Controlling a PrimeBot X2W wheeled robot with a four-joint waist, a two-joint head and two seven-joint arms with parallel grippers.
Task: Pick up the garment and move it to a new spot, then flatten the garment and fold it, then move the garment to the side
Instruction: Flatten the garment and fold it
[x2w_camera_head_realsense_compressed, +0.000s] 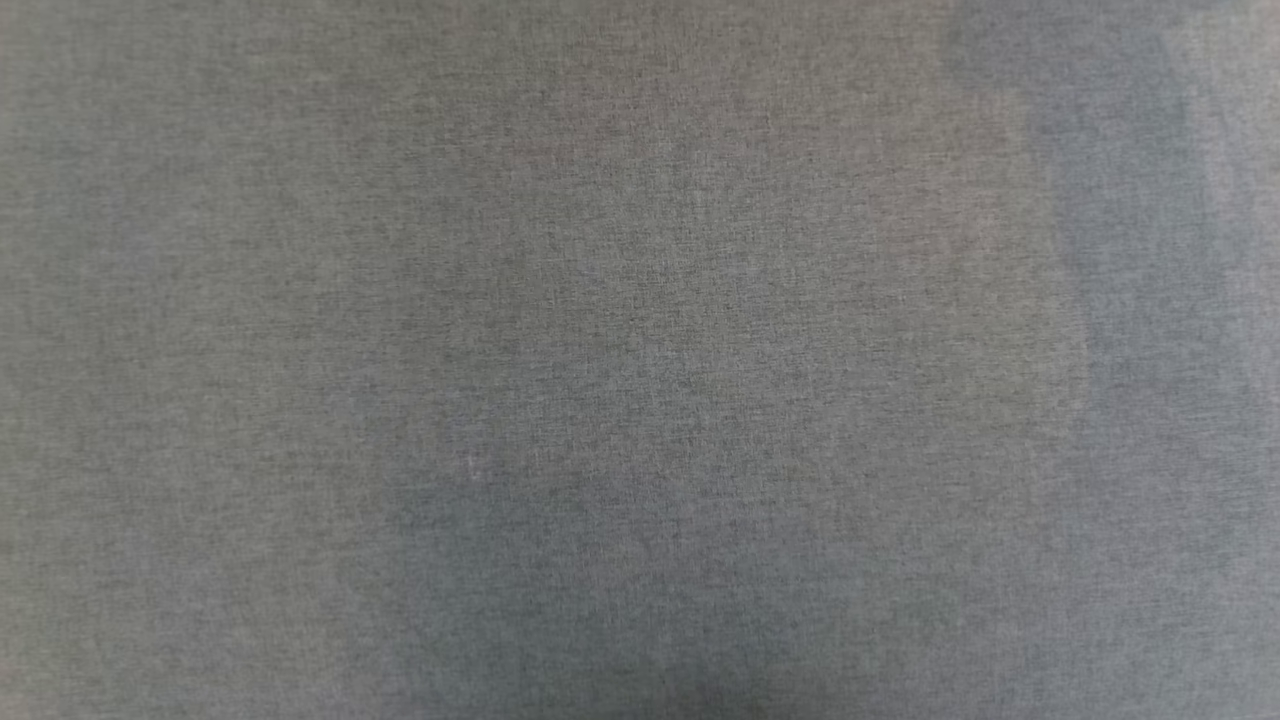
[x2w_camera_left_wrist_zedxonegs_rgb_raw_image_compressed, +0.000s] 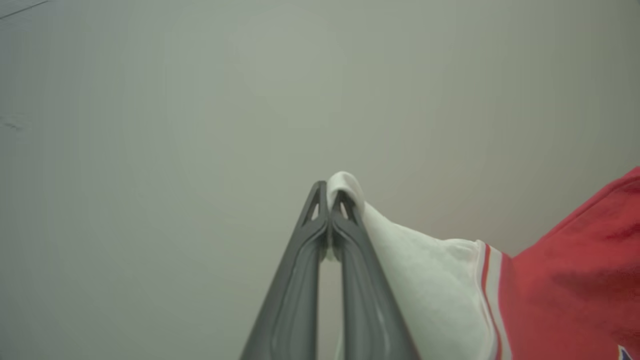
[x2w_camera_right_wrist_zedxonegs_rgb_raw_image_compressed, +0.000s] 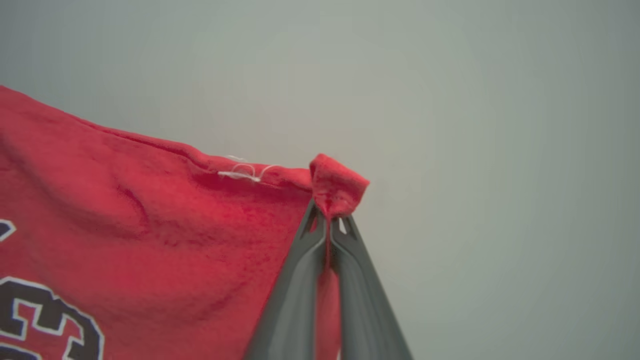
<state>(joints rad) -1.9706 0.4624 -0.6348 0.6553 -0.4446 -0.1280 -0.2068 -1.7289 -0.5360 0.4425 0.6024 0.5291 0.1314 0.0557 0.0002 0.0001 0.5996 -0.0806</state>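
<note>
Garment (x2w_camera_right_wrist_zedxonegs_rgb_raw_image_compressed: 150, 225): red shirt, stretched between your two grippers.
Left gripper (x2w_camera_left_wrist_zedxonegs_rgb_raw_image_compressed: 329, 200): you pinched the white sleeve edge (x2w_camera_left_wrist_zedxonegs_rgb_raw_image_compressed: 345, 182) tight.
Right gripper (x2w_camera_right_wrist_zedxonegs_rgb_raw_image_compressed: 328, 220): you pinched a red corner (x2w_camera_right_wrist_zedxonegs_rgb_raw_image_compressed: 337, 185) tight.
Room: plain pale space lay around both edges.

Beyond my left gripper (x2w_camera_left_wrist_zedxonegs_rgb_raw_image_compressed: 329, 192) a plain, pale grey-green surface (x2w_camera_left_wrist_zedxonegs_rgb_raw_image_compressed: 150, 125) spreads on every side, soft and out of focus. Past my right gripper (x2w_camera_right_wrist_zedxonegs_rgb_raw_image_compressed: 329, 215) it looks alike. Looking down from my head, I see grey woven cloth (x2w_camera_head_realsense_compressed: 640, 300) with faint darker patches.
</note>
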